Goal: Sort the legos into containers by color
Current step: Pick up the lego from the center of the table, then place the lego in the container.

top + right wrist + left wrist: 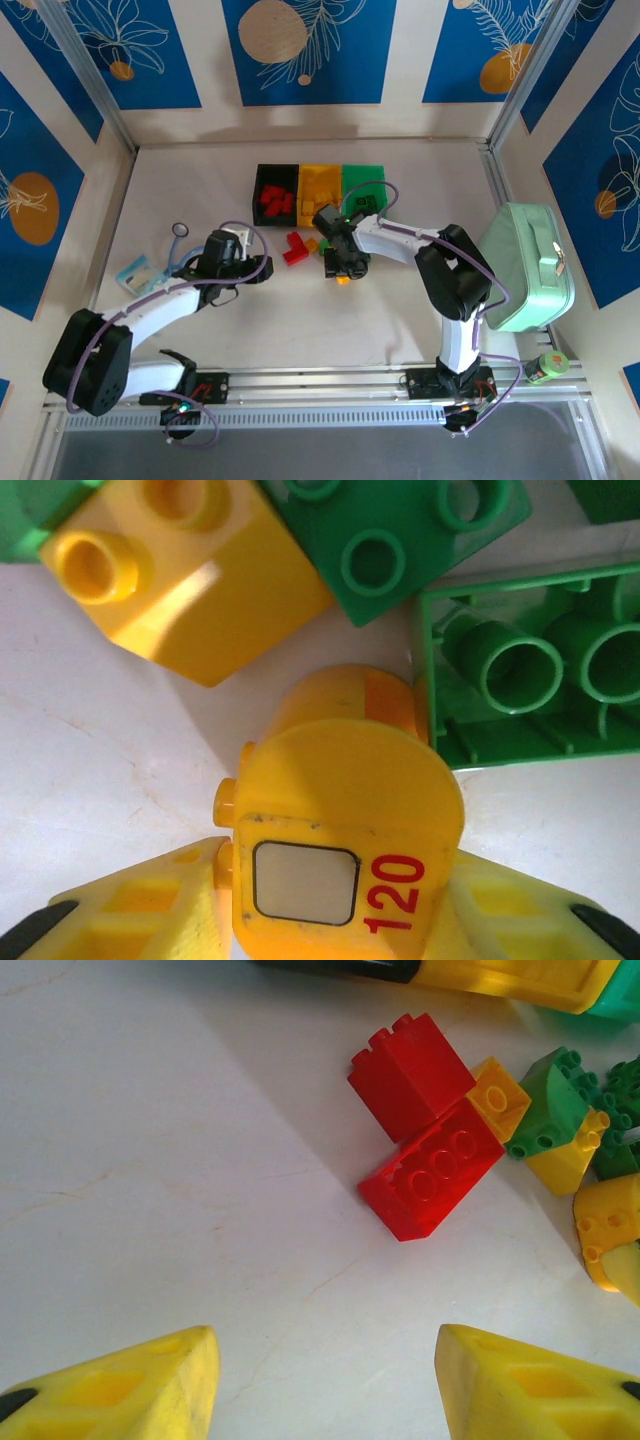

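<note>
The containers stand in a row at the back: a black bin [259, 190] with red legos [277, 203], a yellow bin [320, 180] and a green bin [362, 177]. Loose legos lie in front of them. Two red bricks [430, 1175] sit ahead of my left gripper [325, 1380], which hangs open and empty over bare table [262, 268]. My right gripper [335, 900] is closing on a yellow-orange brick marked 120 [340, 790], down among the pile [343, 272]. Beside that brick lie a yellow brick [190, 570], a green brick [400, 530] and an upturned green brick [530, 670].
A large mint-green case [525, 265] lies at the right edge. A small green can [545, 368] stands by the right arm's base. A light-blue card [140, 272] and a blue stethoscope [180, 230] lie at the left. Walls close in three sides.
</note>
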Robot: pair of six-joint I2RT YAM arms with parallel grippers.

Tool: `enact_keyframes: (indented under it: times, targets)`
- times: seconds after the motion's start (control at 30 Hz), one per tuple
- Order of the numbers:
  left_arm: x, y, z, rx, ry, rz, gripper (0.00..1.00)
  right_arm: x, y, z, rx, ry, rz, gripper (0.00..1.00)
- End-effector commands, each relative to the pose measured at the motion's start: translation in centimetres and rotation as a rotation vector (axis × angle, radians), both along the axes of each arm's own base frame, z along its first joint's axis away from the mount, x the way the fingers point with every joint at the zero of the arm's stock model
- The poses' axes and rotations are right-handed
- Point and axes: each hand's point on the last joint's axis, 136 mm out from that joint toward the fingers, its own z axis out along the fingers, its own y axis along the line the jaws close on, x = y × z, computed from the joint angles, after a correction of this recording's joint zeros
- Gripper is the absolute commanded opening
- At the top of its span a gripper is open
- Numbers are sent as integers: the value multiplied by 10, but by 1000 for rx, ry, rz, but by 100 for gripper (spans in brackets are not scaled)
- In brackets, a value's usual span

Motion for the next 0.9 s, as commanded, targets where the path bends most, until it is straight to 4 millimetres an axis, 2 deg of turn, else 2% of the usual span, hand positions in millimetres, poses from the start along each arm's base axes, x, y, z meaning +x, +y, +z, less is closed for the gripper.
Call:
enact_keyframes:
  times: [0.0,0.2,0.37,0.6,0.87]
  targets:
    - [0,1,6,-3,-19,12,59,0,-4,10,-39,-12,-6,39]
    - [-3,3,8,-3,-28,14,58,-1,3,40,-39,-69,26,38]
    - [-10,4,7,-23,-31,13,58,15,12,75,6,-142,50,38]
    - [-21,7,7,-27,-36,17,58,57,28,106,63,-206,82,37]
    - [-33,14,6,-19,-42,24,58,112,38,112,104,-213,86,38]
